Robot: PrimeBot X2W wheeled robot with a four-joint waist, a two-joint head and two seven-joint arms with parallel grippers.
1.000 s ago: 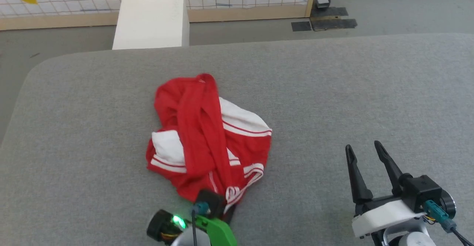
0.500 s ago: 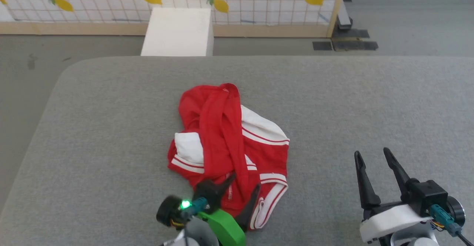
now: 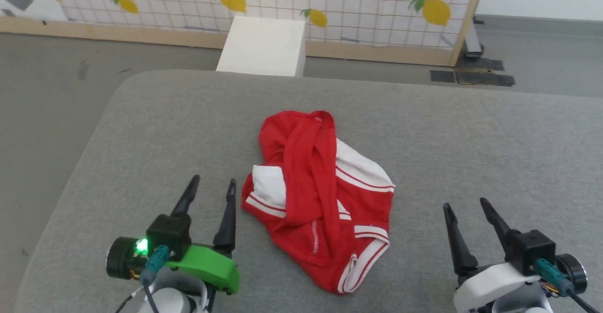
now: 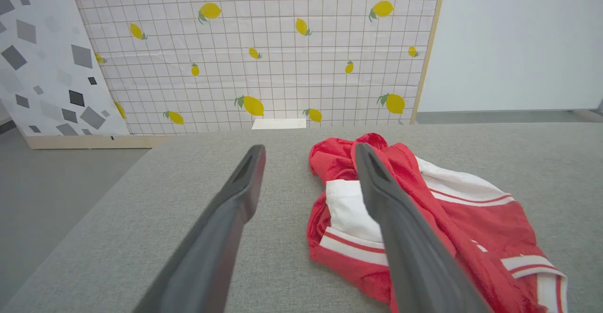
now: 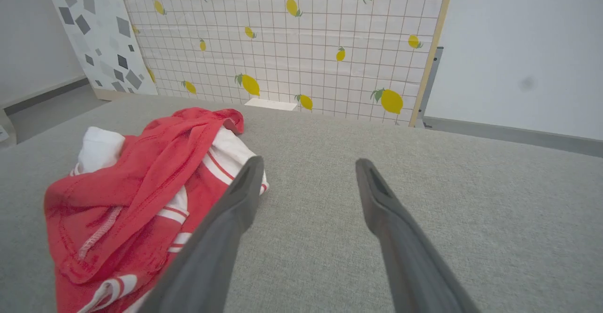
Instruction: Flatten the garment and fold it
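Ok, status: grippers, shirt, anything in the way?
Left gripper open, beside the shirt, empty. Right gripper open, apart from it. Shirt crumpled on the grey pad, not flattened. Nothing seen in the way.

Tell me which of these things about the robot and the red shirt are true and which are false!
1. The shirt lies crumpled on the grey table. True.
2. The left gripper is pinching the shirt. False: its fingers are open beside the shirt, holding nothing.
3. The right gripper is open and empty. True.
4. The shirt's sleeves are blue. False: they are white with red stripes.
5. A white box stands on the floor beyond the table. True.
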